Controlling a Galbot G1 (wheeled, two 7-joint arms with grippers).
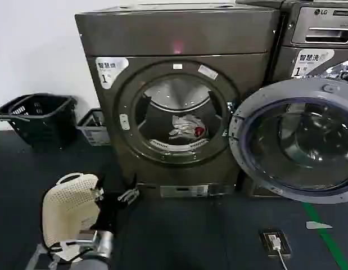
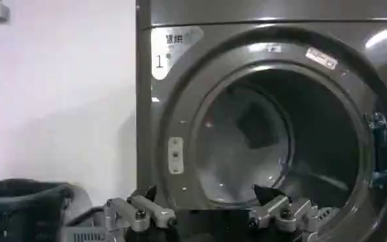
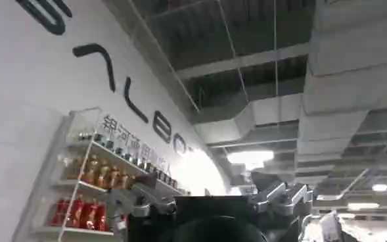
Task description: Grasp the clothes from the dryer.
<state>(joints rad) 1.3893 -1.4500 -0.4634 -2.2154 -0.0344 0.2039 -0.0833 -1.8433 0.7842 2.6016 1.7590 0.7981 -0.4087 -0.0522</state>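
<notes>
Clothes (image 1: 186, 127) lie on the drum floor of the dryer (image 1: 179, 39), a small white-grey bundle with a red patch, sitting toward 5 o'clock inside the porthole and well back from the rim. The door (image 1: 297, 140) hangs swung open at 3 o'clock of the opening, so the way in is clear.

Our left gripper (image 2: 209, 214) hovers low in front of the dryer, outside the drum, near 7 o'clock of the porthole, with its fingers spread apart and nothing between them. In the head view we see it as a small metal claw (image 1: 129, 195) just beside the cream mesh laundry basket. Our right gripper (image 3: 213, 197) is parked pointing up at the ceiling, fingers also apart and empty.

We judge the reach has barely begun: we must lift the left gripper over the lower lip and carry it deep inside. The main risk is clipping that lip or the gasket, since we start below it. The bundle is limp and small, so a shallow pinch may catch only a fold and let it slip off. The drum interior looks dim in the left wrist view, and we cannot quite pick out the bundle there, so misjudging depth seems possible.
</notes>
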